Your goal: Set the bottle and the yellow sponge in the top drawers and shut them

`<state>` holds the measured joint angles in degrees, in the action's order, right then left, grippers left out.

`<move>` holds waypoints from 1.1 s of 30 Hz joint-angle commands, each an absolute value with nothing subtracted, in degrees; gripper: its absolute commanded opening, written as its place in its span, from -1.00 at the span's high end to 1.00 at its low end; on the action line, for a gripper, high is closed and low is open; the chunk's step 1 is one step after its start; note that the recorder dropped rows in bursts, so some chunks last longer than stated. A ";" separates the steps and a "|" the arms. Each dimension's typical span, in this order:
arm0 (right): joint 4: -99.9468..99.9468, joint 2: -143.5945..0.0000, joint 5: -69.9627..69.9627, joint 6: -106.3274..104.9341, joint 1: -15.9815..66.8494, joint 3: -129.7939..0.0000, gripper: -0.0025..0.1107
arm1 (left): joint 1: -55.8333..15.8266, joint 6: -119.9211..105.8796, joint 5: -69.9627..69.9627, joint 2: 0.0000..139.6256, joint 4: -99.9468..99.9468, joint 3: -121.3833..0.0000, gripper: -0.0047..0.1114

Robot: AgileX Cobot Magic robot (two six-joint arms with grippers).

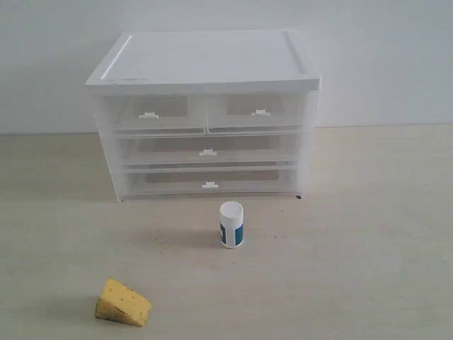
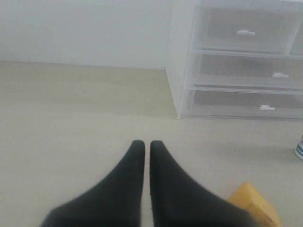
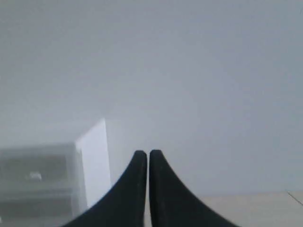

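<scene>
Nearest, on the near left of the pale table (image 1: 354, 276), the yellow sponge (image 1: 124, 303) lies as a wedge with its darker orange-brown side facing the near edge. The left gripper (image 2: 147, 144) has its two black fingers pressed together with nothing between them; a corner of the sponge shows just beside them in the left wrist view, but they are well above it and do not touch it. Farther back, about the middle of the table, the bottle (image 1: 231, 224) stands upright, white cap on top, apart from the sponge and a little in front of the drawer unit (image 1: 205, 64). In that white unit, at the far side against the wall (image 1: 396, 64), the top drawers (image 1: 163, 117) sit side by side, both pushed in, above two full-width drawers (image 1: 209, 166), also shut. The right gripper (image 3: 147, 153) likewise has its fingers closed against each other, empty, with the unit's side and the wall beyond it.
</scene>
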<state>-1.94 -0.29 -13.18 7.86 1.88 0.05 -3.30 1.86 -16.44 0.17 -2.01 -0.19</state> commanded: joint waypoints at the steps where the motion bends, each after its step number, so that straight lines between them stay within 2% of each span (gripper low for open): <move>1: -3.08 -0.88 -17.91 13.01 1.75 -1.58 0.96 | -2.99 1.52 -16.34 0.00 -1.95 0.00 0.84; 18: -5.43 -37.42 -26.38 9.94 1.75 -20.33 0.96 | -2.99 1.52 -16.34 0.00 -1.95 0.00 0.84; 30: -6.22 -61.65 -44.60 9.55 1.97 -21.59 0.96 | -2.99 1.52 -16.34 0.00 -1.95 0.00 0.84; 33: -2.86 -65.70 -48.21 6.92 4.35 -21.59 0.96 | -2.99 1.52 -16.34 0.00 -1.95 0.00 0.84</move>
